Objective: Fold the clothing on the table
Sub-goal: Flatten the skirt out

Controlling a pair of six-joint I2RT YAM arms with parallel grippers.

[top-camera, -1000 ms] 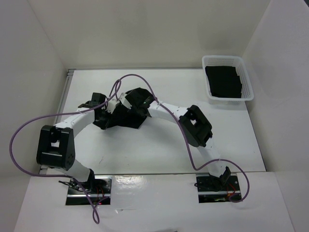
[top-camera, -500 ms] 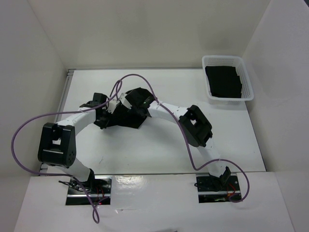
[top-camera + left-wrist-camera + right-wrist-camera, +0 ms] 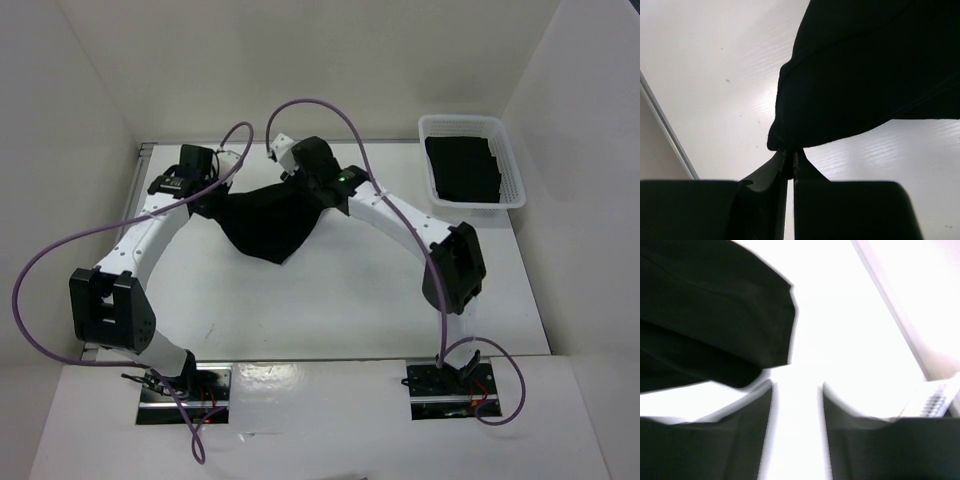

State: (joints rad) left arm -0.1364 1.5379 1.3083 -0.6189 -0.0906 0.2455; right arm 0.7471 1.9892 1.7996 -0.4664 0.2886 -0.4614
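Clothing (image 3: 265, 222): black, plain, spread in a rough triangle over the far middle of the tabletop (image 3: 330, 310). Its upper edge runs between the two arms and its lowest point hangs toward the near side. In the left wrist view the fabric is raised, with bare white surface visible beneath its edge. Whether the low point touches the surface cannot be told.

Left pincer (image 3: 789, 157): jaws pressed together, with one corner of the clothing pinched between the tips. The fabric rises and fans out to the right from that corner.

Right pincer (image 3: 796, 386): jaws apart, with only bright white surface in the gap between them. The view is blurred. The clothing lies up and to the left of the left jaw, its edge just beside the tip. Contact there cannot be confirmed. From above, this pincer sits at the upper right end of the clothing.

Surroundings: a white lattice basket (image 3: 478, 206) stands at the far right corner of the tabletop, well apart from the clothing, with dark cloth (image 3: 462, 168) inside it. A grey rail (image 3: 138, 200) runs along the left edge. Purple cables (image 3: 60, 270) loop from both arms.
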